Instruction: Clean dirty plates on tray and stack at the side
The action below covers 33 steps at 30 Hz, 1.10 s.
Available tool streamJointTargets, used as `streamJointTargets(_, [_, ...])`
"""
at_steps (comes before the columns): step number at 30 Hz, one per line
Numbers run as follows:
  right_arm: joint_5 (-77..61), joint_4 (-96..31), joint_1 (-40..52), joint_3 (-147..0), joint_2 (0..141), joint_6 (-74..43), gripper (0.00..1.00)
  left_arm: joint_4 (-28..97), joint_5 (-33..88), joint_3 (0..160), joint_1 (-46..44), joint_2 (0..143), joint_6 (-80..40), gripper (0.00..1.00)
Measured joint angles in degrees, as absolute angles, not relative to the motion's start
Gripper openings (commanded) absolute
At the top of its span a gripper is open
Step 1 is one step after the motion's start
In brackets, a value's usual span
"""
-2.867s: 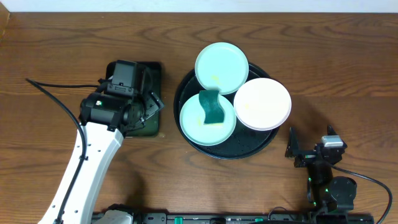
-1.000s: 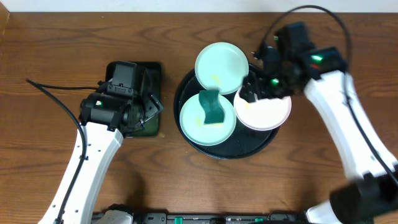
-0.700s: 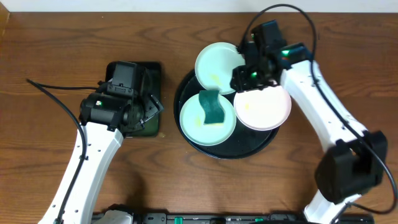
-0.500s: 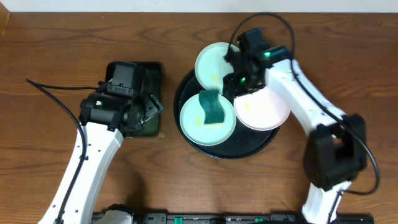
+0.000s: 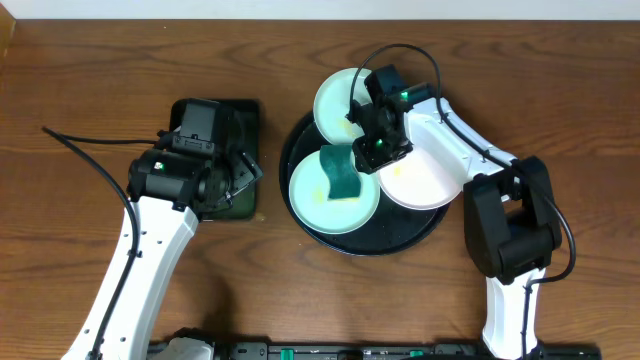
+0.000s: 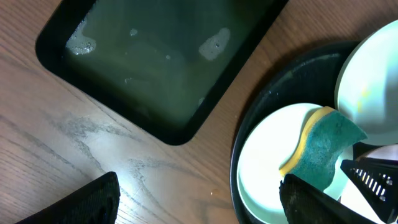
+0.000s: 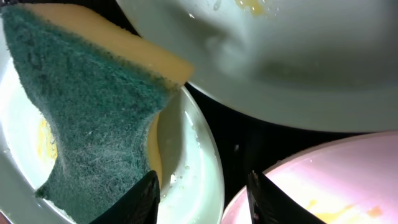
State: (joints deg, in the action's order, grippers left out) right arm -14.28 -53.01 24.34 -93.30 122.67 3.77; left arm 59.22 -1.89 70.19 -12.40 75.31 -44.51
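Across the dark wood-grain worktop (image 5: pixel 100 60), a round black tray (image 5: pixel 350 243) at centre carries a far mint plate (image 5: pixel 335 105), a near mint plate (image 5: pixel 310 195) and a white plate (image 5: pixel 430 185). A sponge (image 5: pixel 340 172) lies on the near one. The right pincer (image 7: pixel 202 183) hovers just beside it, half-parted and empty. The left pincer (image 6: pixel 199 180), spread wide and empty, hangs by a rectangular tray (image 6: pixel 155 62) of murky water.

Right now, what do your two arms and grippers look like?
Both arms have white links with black joints. The left arm trails a black cable; the right arm carries a looping black cable and small green lights. The left gripper and right gripper are black, two-fingered.
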Motion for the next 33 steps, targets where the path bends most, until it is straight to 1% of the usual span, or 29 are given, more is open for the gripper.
streamJointTargets(3, [-14.04, -52.77, 24.43, -93.30, 122.67, 5.15, 0.39, 59.22, -1.87, 70.19, -12.43, 75.31, -44.49, 0.83])
streamJointTargets(10, [-13.67, -49.17, 24.49, -92.71, 122.67, 6.42, 0.39, 59.22, -1.89, 70.19, -12.43, 75.31, -44.51, 0.83])
streamJointTargets(16, [-13.63, -48.77, 24.58, -90.91, 122.67, 6.55, 0.38, 59.22, -1.89, 70.19, -12.43, 75.31, -44.51, 0.83])
streamJointTargets(24, [-11.16, -47.90, 24.58, -87.64, 122.56, 6.94, 0.29, 59.24, -1.89, 70.19, -12.43, 75.31, -44.51, 0.83])
streamJointTargets(25, [-11.00, -47.88, 24.58, -87.57, 122.56, 6.87, 0.28, 59.24, -1.89, 70.19, -12.43, 75.31, -44.49, 0.83])
streamJointTargets(27, [-10.70, -47.88, 24.58, -87.57, 122.56, 6.85, 0.22, 59.29, -1.85, 70.19, -12.43, 75.31, -44.49, 0.82])
streamJointTargets(29, [-10.33, -47.83, 24.58, -87.57, 122.56, 6.35, 0.08, 59.27, -1.43, 70.19, -12.43, 75.31, -44.21, 0.80])
streamJointTargets(30, [-10.96, -47.99, 24.58, -87.50, 122.56, 6.13, 0.03, 59.13, -0.86, 70.19, -12.43, 75.31, -43.64, 0.79])
streamJointTargets(33, [-11.55, -48.16, 24.82, -87.46, 122.39, 5.17, 0.02, 57.76, 2.28, 70.19, -12.43, 75.53, -40.66, 0.76])
